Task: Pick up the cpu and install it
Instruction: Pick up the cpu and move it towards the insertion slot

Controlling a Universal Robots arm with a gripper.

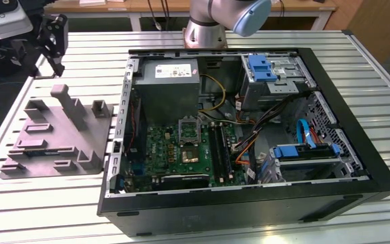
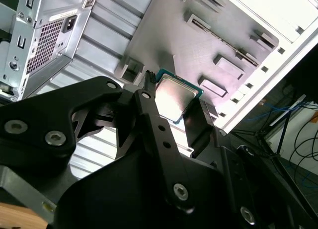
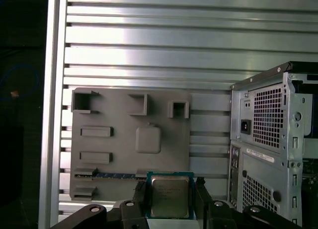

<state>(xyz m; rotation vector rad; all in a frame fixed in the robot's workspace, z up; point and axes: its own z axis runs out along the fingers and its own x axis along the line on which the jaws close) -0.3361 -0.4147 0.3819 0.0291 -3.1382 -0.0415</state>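
While the hand (image 3: 170,203) is pinching the cpu (image 3: 170,191) by two opposite edges, with a black finger (image 3: 140,195) on each side, the chip's silver lid faces straight into the first wrist view. There's a thin green rim all round it. There's print on the lid but I can't read it from here. It's square, so no real long axis. In the second wrist view it sits tilted, one corner poking out past the fingers.

Right behind the chip is the grey-purple fixture (image 3: 129,139), lying flat on the slatted metal bench (image 3: 149,45), with its little pockets and raised blocks. In the exterior view the hand hangs over the far corner of the bench on the exterior view's left, beyond the fixture.

Next to the fixture is the open black case (image 1: 249,211). Inside there's a grey power supply box (image 1: 168,96) with a white label (image 1: 176,70), a green board (image 1: 158,150) with the dark socket (image 1: 189,154), blue drive brackets (image 1: 261,68) and a mess of cables (image 1: 263,122). The case's side wall stands between the fixture and the board.
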